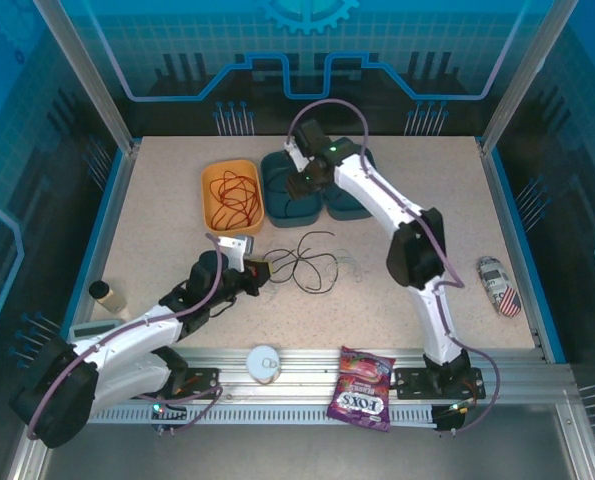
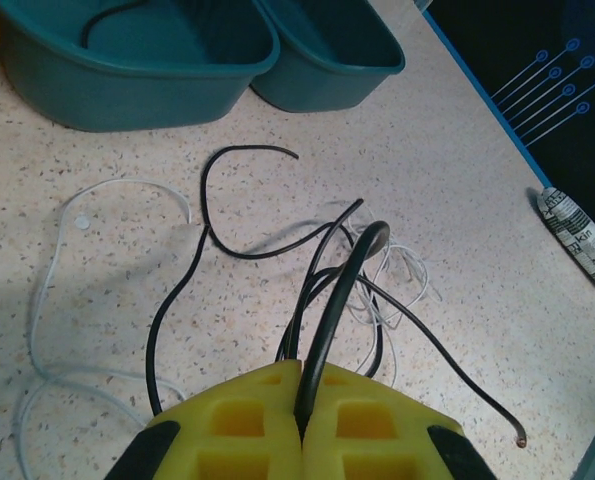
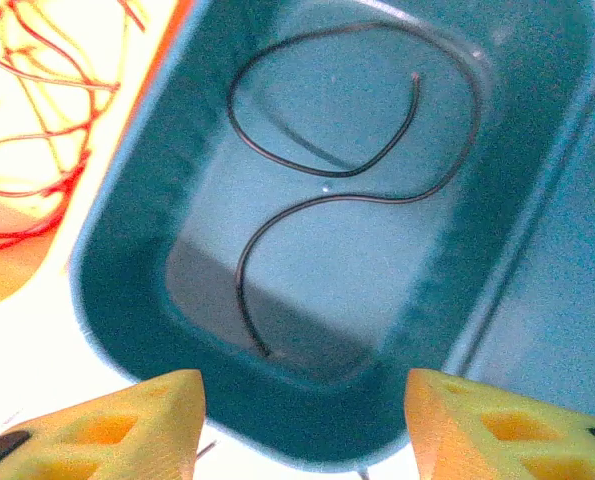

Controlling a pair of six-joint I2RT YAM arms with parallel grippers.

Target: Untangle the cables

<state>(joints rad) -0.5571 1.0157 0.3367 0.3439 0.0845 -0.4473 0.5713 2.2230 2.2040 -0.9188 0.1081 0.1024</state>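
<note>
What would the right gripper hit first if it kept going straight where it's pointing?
Probably the teal bin: the open right gripper points down into it, towards the floor where a black cable lies. Depth is hard to judge.

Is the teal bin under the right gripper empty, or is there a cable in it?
Not empty: one black cable lies curled on the floor of the teal bin, below the open right gripper.

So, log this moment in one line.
left gripper: shut on black cable | right gripper: open above teal bin | binned cable: lying loose
</note>
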